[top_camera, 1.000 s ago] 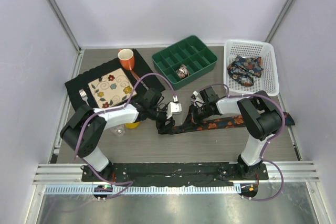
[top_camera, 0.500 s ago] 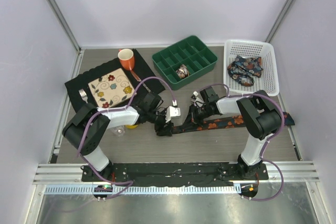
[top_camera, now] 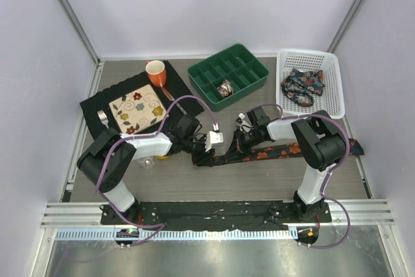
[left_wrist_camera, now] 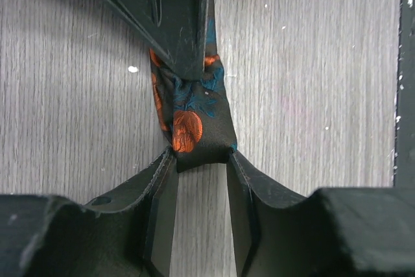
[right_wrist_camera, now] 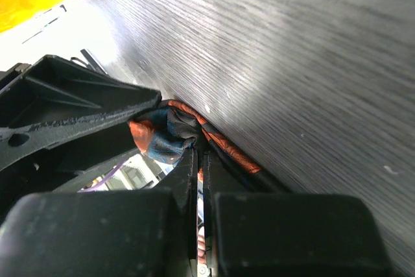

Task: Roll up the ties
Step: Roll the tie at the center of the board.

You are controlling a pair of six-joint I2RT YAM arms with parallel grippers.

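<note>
Both end effectors meet on one tie at mid-desk

The left end effector (left_wrist_camera: 198, 160) pinches the tie's (left_wrist_camera: 194, 115) end; the right end effector (right_wrist_camera: 200, 160) is clamped tight on that tie beside it

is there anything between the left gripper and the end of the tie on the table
Nothing visible. In the left wrist view the tie end sits right between the left gripper fingers, with bare table around it. The right gripper pinches the same tie just beyond.
</note>
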